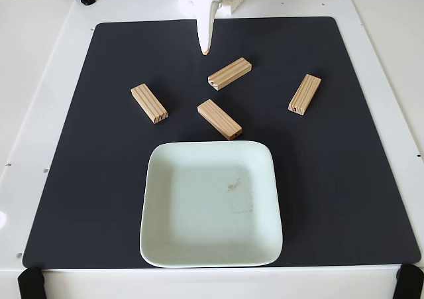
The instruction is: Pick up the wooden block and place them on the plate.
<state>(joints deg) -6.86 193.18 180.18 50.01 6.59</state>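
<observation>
A: What is surrounding the work area in the fixed view?

B: A dark mat (pixel 79 179) is covering most of the white table (pixel 33 80). Black clamps (pixel 30 282) are sitting at the near corners. Nothing is lying between the blocks and the plate.

A: Where are the task items sitting?

B: Four wooden blocks are lying flat on the mat above the plate (pixel 172 233): left block (pixel 149 103), upper block (pixel 230 73), centre block (pixel 219 119) just beside the plate's far rim, right block (pixel 305 94). All are showing lengthwise grain. The plate is holding nothing but a faint smudge.

A: And the gripper?

B: The gripper (pixel 206 47) is hanging at the top, apart from every block, fingers appearing pressed together and carrying nothing.

A: Open room?

B: Bare mat is lying at both sides of the plate.
</observation>
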